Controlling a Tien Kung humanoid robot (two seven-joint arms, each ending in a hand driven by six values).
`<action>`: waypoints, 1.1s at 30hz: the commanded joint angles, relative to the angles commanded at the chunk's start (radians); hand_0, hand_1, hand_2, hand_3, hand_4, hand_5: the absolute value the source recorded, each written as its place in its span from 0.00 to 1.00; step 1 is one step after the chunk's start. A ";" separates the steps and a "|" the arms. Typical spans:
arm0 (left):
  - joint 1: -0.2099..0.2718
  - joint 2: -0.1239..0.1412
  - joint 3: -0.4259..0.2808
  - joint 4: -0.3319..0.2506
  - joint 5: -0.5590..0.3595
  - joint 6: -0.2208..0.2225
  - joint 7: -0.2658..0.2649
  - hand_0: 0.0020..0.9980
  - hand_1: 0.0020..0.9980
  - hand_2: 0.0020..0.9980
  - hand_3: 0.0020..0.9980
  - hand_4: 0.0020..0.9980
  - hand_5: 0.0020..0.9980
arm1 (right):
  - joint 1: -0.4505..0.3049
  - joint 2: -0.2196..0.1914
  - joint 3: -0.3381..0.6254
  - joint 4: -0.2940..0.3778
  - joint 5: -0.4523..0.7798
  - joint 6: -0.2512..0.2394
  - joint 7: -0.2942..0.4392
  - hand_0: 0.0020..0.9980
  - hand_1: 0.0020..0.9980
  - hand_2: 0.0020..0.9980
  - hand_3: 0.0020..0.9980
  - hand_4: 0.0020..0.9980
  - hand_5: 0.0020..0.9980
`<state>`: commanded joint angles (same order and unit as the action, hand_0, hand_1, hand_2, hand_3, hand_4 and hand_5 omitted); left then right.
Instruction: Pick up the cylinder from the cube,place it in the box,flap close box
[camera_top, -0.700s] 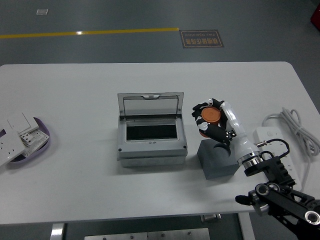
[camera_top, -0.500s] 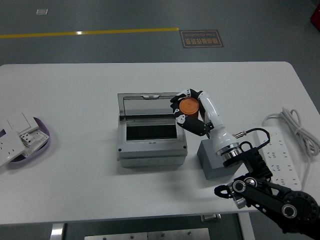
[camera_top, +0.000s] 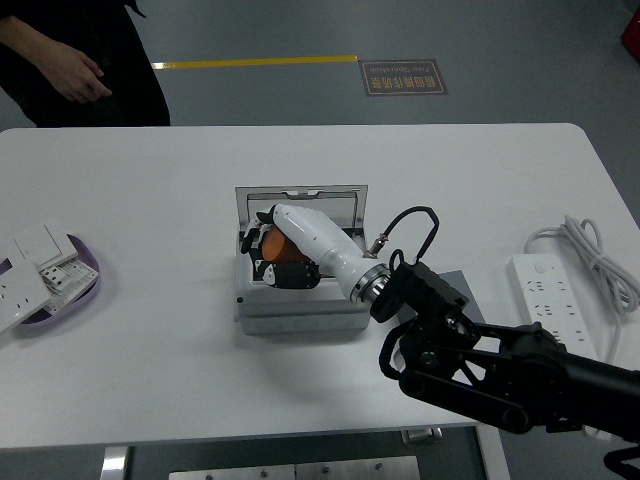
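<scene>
The right hand (camera_top: 280, 250) is over the open gray box (camera_top: 302, 305) in the middle of the worktop (camera_top: 150, 380). Its fingers are wrapped around the orange cylinder (camera_top: 277, 246), gripping it. The cylinder is inside the mouth of the box, at the left part of the opening. It cannot be told if it touches the bottom of the box. The lid (camera_top: 300, 207) of the box stands up at the back, toward the far edge of the worktop. The hand is white, and the black arm (camera_top: 480, 365) behind it comes in from the near right corner.

The gray cube (camera_top: 455, 280) sits just right of the box. Most of it is hidden behind the arm, so only a small bit shows.

Near the right edge lies a white power strip (camera_top: 548, 300) with its white cable (camera_top: 595, 255) looped beside it. Near the left edge there is a purple dish (camera_top: 85, 265) with white wall switches (camera_top: 30, 270) piled on it.

A person in dark clothes stands past the far left corner. One hand of the person (camera_top: 78, 75) hangs in the air and holds nothing.

On the floor past the far edge is a dark floor sign (camera_top: 403, 77) with red writing, too small to read. A yellow line (camera_top: 255, 62) runs along the floor beside it.
</scene>
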<state>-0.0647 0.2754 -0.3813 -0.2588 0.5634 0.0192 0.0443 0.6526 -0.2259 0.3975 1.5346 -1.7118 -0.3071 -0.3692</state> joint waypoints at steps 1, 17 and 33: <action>-0.001 0.000 0.000 0.000 0.001 0.000 0.000 0.60 0.62 0.62 0.64 0.69 0.21 | 0.004 0.002 -0.003 -0.004 -0.029 0.026 -0.029 0.07 0.25 0.35 0.26 0.00 0.00; -0.001 0.000 0.003 0.002 -0.001 0.001 0.001 0.60 0.62 0.62 0.64 0.69 0.22 | 0.013 0.012 -0.024 -0.045 -0.214 0.158 -0.184 0.76 0.68 0.68 0.67 0.47 0.27; -0.004 0.000 -0.001 0.000 0.006 0.001 0.002 0.60 0.62 0.62 0.64 0.69 0.22 | 0.008 0.012 -0.028 -0.055 -0.179 0.137 -0.133 0.80 0.71 0.73 0.70 0.68 0.43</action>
<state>-0.0692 0.2754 -0.3818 -0.2592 0.5698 0.0202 0.0463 0.6604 -0.2137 0.3696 1.4792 -1.8912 -0.1699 -0.5026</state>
